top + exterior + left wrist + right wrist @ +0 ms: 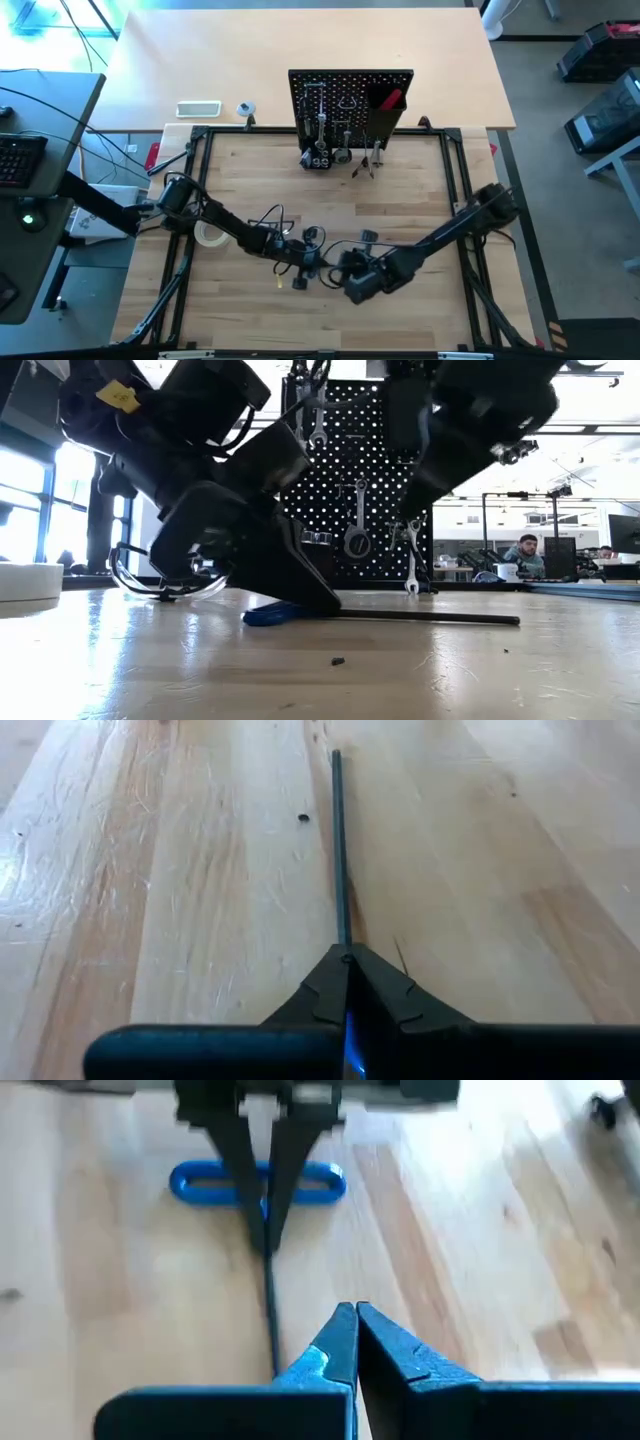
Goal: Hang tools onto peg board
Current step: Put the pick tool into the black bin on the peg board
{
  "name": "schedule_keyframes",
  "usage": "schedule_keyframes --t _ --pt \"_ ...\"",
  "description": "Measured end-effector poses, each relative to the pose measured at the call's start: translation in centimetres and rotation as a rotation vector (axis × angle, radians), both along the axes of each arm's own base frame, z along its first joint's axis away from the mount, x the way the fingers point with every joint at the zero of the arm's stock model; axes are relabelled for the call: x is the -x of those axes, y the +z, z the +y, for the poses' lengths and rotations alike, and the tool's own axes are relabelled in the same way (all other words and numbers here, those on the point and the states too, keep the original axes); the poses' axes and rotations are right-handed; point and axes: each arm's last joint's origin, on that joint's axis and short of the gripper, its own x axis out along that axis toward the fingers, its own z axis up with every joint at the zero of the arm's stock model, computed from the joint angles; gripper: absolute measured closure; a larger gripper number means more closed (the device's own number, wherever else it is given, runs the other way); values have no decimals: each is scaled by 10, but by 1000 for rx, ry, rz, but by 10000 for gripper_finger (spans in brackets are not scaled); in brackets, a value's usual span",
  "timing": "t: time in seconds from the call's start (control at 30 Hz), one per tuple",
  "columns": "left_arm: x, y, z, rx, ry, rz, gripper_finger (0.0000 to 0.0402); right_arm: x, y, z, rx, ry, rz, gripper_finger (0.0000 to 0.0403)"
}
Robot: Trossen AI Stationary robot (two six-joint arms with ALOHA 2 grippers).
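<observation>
1. Left gripper: at bench centre, jaws closed on the hex key where the blue handle meets the dark shaft. The key lies flat on the bench.
2. Right gripper: just beside the shaft, at 3 o'clock from the left gripper in the high view. Jaws closed and empty.
3. Peg board: upright at 12 o'clock on the bench, well apart from both grippers. Wrenches already hang on its hooks.
4. Other tools: glasses lie behind the left gripper in the low view; the tape roll rests at 9 o'clock, beneath the left arm.
5. Procedure, judged: confirm the grip is seated before lifting, since the long shaft may swing or pivot in the jaws. Lift straight up, clear of the right gripper. Carry the key toward 12 o'clock. Present the handle loop to a free hook; avoid knocking the hung wrenches.
6. Markings: no brand, label or writing is readable on any tool. A yellow tag on the arm in the low view is illegible.
</observation>
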Motion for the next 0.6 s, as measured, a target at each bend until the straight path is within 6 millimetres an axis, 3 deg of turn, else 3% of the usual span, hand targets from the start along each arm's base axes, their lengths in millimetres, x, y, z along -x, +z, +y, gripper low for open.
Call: schedule_keyframes --t 0.17,0.43,0.6 --pt "1 6 0 -9 -10 -9 399 4 -1 6 -62 5 28 364" --pt "2 8 -7 -20 -20 -30 400 -15 -26 5 -122 27 29 221" --pt "4 7 -8 -38 -16 -18 400 -22 -48 -1 -154 20 97 203"
